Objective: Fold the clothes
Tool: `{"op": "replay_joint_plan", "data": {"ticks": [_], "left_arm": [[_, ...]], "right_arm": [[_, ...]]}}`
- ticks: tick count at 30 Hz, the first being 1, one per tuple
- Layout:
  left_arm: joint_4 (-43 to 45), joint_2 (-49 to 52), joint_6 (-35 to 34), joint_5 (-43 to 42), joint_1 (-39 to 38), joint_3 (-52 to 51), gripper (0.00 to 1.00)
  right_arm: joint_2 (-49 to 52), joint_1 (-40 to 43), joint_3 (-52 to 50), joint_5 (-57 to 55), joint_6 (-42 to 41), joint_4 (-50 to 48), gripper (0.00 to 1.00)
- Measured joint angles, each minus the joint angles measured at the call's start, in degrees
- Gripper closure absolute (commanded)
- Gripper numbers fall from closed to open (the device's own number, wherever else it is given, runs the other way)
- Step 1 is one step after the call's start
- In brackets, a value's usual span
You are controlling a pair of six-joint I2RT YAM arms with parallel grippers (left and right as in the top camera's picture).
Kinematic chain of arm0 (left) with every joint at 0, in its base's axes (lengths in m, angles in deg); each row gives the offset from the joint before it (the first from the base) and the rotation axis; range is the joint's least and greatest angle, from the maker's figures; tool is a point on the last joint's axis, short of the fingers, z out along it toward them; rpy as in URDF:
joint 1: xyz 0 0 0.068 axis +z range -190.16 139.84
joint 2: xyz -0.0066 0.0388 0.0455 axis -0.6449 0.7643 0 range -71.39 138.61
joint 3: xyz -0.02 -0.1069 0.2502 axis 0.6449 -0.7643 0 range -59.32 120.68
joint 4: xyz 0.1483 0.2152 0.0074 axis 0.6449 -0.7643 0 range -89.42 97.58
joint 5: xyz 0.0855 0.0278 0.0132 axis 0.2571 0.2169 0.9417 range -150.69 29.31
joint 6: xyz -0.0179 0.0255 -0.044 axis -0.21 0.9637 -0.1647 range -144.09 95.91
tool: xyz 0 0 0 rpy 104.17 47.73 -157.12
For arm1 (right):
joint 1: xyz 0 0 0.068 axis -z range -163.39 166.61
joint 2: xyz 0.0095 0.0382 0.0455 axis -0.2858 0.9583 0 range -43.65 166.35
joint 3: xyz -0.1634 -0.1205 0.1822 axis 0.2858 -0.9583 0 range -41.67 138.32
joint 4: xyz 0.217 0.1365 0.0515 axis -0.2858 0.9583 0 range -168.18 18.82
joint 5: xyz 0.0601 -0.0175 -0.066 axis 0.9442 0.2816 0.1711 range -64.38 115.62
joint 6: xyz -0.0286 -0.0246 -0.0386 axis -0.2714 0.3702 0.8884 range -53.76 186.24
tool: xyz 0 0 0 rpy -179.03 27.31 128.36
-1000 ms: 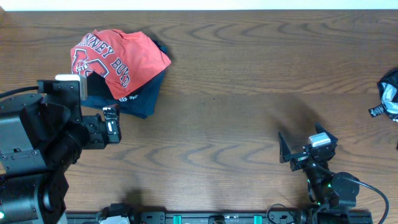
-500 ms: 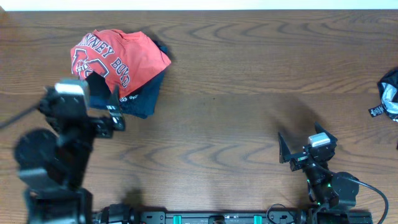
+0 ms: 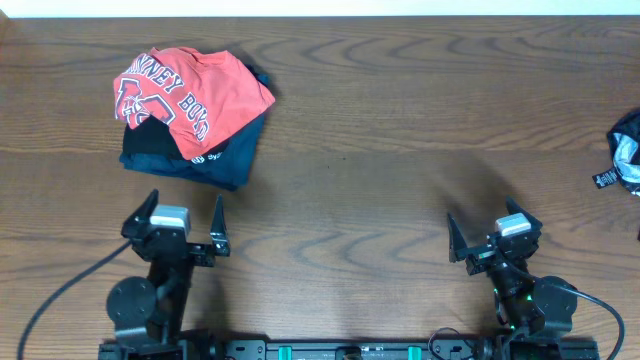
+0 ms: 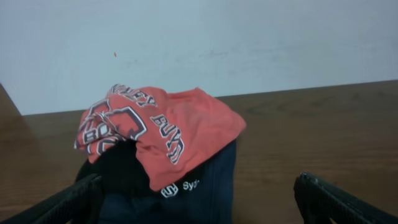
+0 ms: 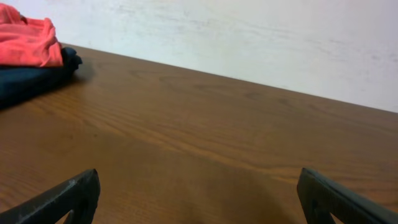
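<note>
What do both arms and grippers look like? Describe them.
Both arms are black. The left gripper and right gripper each have two black, tapered fingers and a pale grey block at the wrist. Black cables trail from both wrists; the right arm shows green lights.

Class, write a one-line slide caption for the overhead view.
Left gripper and right gripper, both open, sit at the table's near edge; coral-red T-shirt lies atop dark garments, upper left.
</note>
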Motion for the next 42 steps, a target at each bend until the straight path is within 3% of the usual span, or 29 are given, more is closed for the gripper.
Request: {"op": "replay_joint_plan", "data": {"ticks": [6, 12, 42], "left_arm": [[3.9, -7.0, 0.0, 0.0, -1.0, -8.8, 0.02], [7.1, -7.3, 0.0, -0.4, -2.0, -15.1, 0.02], [9.0, -7.4, 0.0, -0.4, -2.2, -15.9, 0.02]], "right_arm": [[0.0, 0.0, 0.0, 0.0, 0.0, 0.0, 0.01], [0.0, 0.0, 0.0, 0.0, 0.0, 0.0, 0.01], [-0.1, 0.0, 0.0, 0.0, 0.0, 0.0, 0.01]]}}
